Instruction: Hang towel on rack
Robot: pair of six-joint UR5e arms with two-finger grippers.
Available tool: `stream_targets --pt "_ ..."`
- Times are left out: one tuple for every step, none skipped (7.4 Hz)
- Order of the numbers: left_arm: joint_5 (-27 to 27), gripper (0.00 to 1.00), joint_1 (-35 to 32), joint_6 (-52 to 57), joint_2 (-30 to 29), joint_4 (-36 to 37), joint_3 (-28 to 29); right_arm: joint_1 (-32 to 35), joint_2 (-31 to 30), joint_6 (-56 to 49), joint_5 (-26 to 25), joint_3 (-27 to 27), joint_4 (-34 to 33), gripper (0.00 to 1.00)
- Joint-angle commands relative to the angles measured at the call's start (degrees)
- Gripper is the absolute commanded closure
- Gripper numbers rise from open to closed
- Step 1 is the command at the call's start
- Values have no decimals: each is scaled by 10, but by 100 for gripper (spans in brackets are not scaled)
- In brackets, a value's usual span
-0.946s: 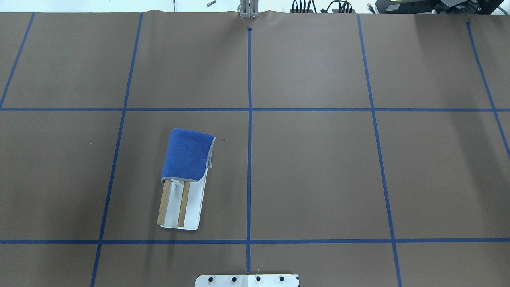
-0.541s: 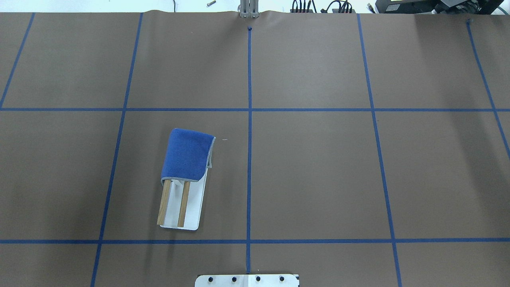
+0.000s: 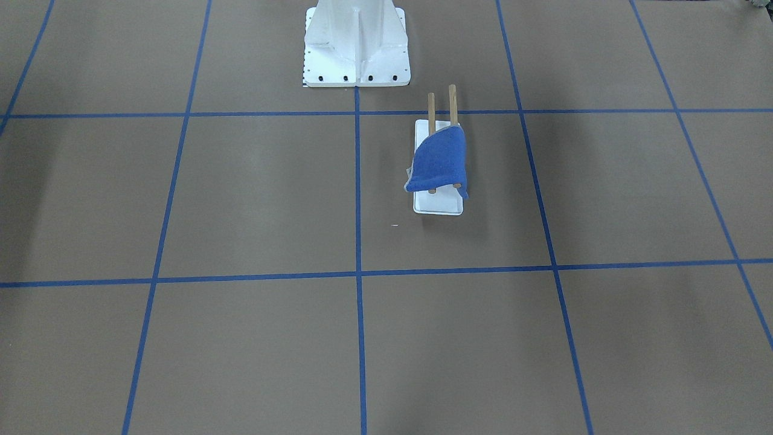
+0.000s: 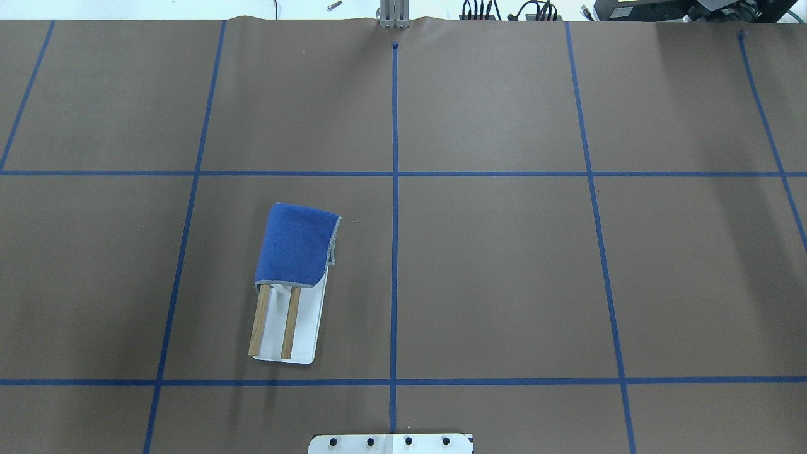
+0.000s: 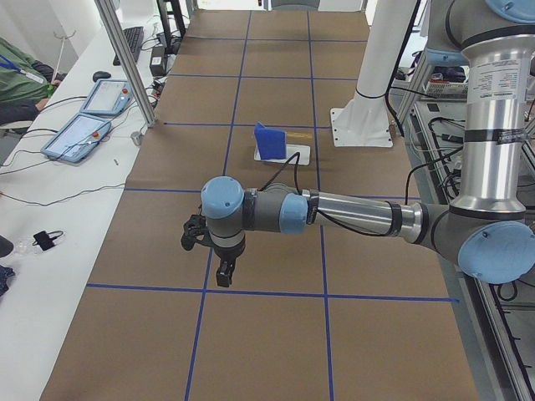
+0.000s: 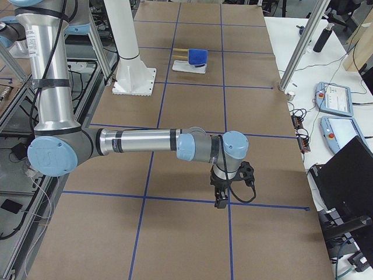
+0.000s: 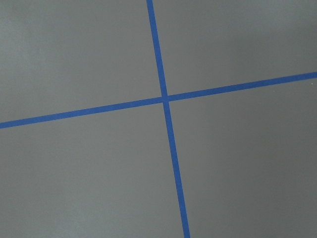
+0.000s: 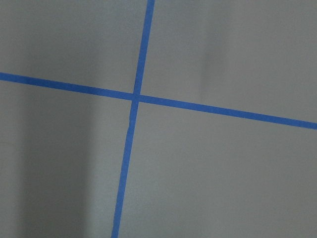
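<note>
My table [image 4: 504, 265] is brown paper gridded with blue tape lines [image 4: 394, 252], and the towel [image 4: 296, 244] lies draped over the far end of the rack [image 4: 310, 328] — on my left half, near the white pedestal [image 3: 356, 42]. My left gripper [image 5: 223, 274] and right gripper [image 6: 221, 199] hover over tape crossings, well apart from it (fingers apart or together, I cannot tell).

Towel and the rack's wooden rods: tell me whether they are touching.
Touching. The front-facing view shows the towel draped over both rods, with the rod tips poking out from under its near edge.
</note>
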Motion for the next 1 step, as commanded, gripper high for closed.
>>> stream_targets --pt "1 2 -1 0 0 1 0 0 0 0 0 0 0 0"
